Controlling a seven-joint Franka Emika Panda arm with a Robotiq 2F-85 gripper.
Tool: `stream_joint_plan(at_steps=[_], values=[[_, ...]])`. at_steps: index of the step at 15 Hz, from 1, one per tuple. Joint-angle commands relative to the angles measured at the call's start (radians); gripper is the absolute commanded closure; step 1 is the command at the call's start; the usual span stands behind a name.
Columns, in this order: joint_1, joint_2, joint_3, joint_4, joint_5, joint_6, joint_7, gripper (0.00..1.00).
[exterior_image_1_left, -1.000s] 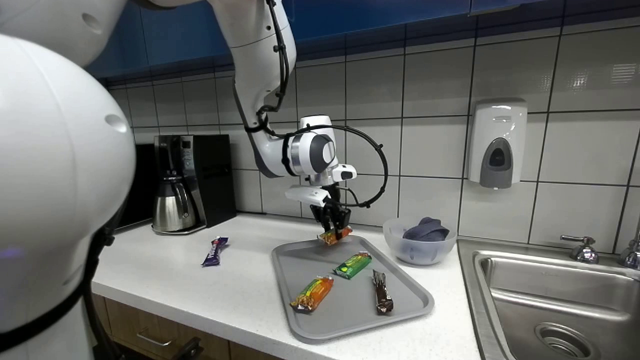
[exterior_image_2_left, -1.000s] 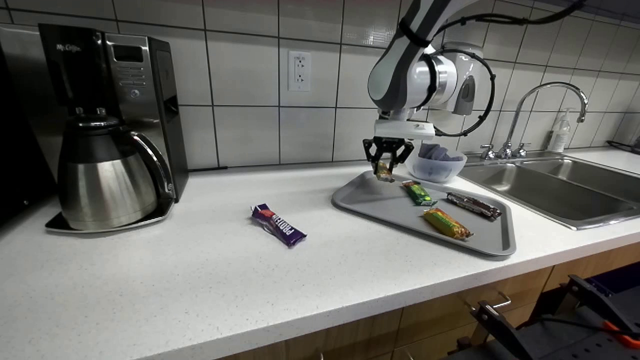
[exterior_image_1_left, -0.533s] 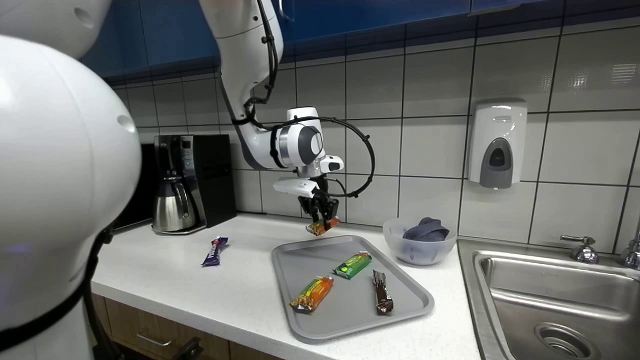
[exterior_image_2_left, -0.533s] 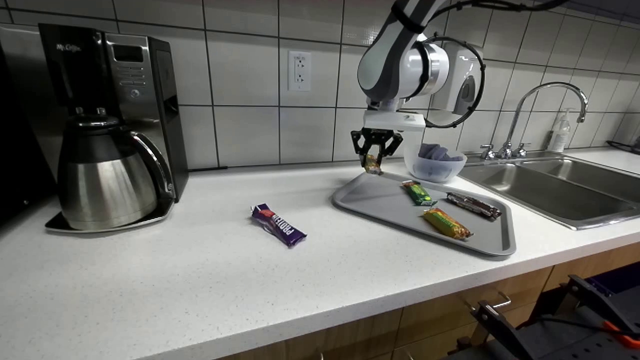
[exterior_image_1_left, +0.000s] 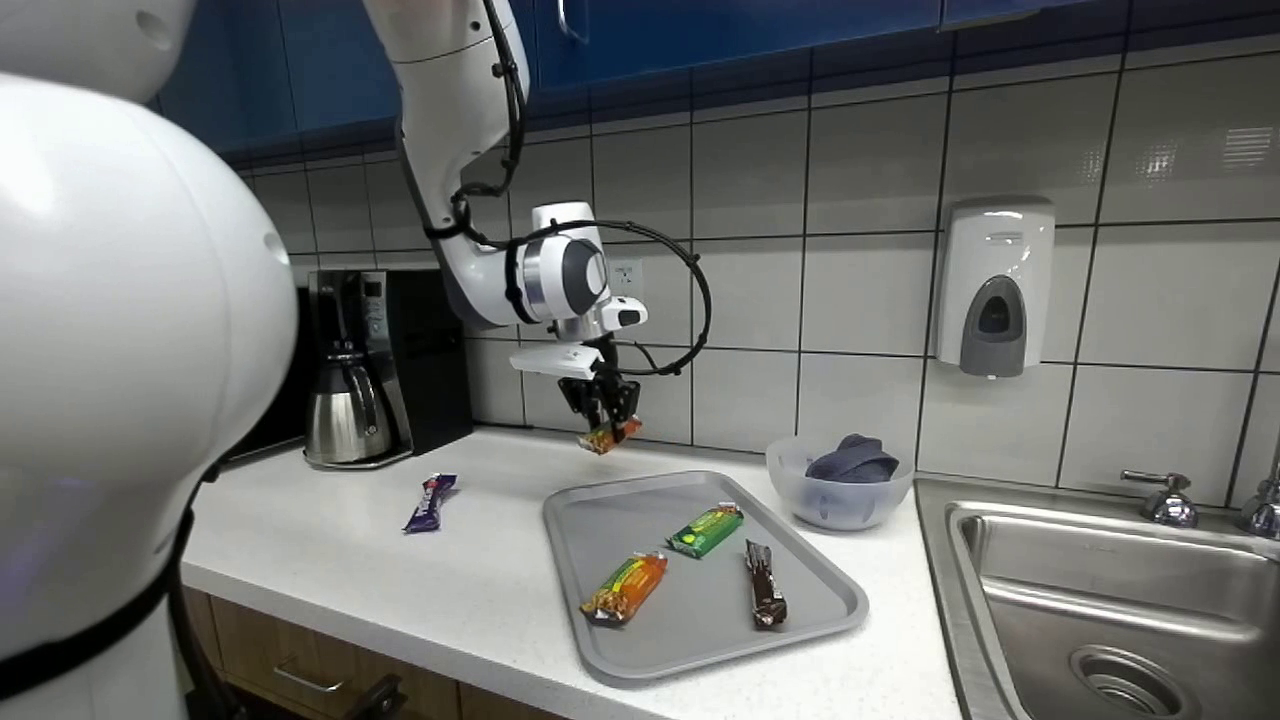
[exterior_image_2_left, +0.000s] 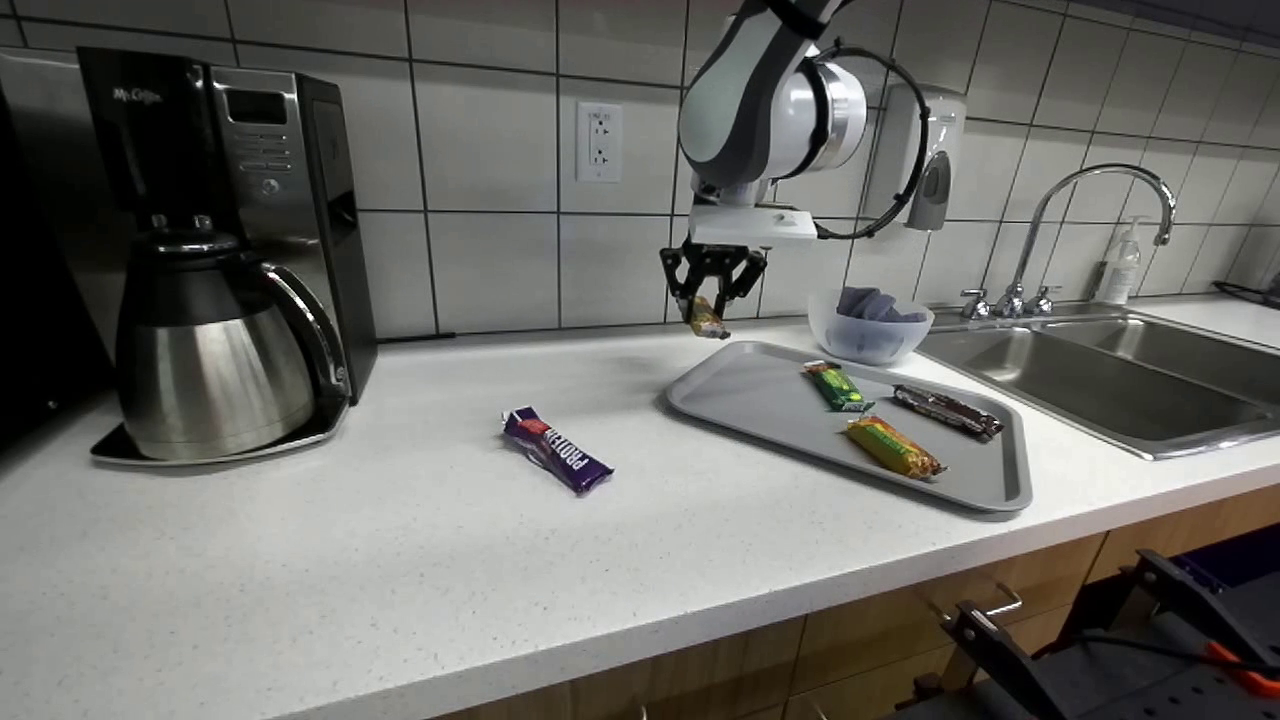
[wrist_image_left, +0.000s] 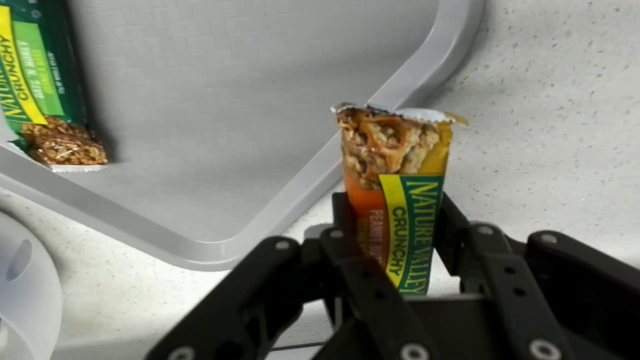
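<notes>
My gripper (exterior_image_1_left: 604, 424) is shut on an orange, yellow and green granola bar (wrist_image_left: 395, 150), with one finger on each side of it. In an exterior view the bar (exterior_image_2_left: 708, 320) hangs tilted above the counter, near the grey tray's back corner. In the wrist view the tray (wrist_image_left: 225, 100) lies to the left of the bar. On the tray lie a green granola bar (exterior_image_1_left: 706, 531), another orange bar (exterior_image_1_left: 626, 588) and a brown-wrapped bar (exterior_image_1_left: 765, 585). A purple protein bar (exterior_image_2_left: 556, 449) lies on the white counter beside the tray.
A translucent bowl (exterior_image_1_left: 835, 508) with a blue-grey cloth stands against the tray's back side. A coffee maker (exterior_image_2_left: 290, 200) with a steel carafe (exterior_image_2_left: 215, 350) stands at the counter's other end. A steel sink (exterior_image_1_left: 1100, 570) lies beyond the bowl. A tiled wall backs the counter.
My gripper has moved left and upward in both exterior views, carrying the orange bar from the tray's back edge to above the counter. The other bars and the tray have not moved.
</notes>
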Motion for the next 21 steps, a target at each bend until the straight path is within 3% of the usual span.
stream_joint_plan(at_steps=[1,10,21], values=[[0.02,-0.033,0.016,-0.017,-0.034,-0.013,0.033,0.83],[0.066,-0.019,0.057,-0.006,-0.028,-0.018,0.052,0.83],[0.174,0.018,0.052,0.016,-0.059,-0.045,0.158,0.83]])
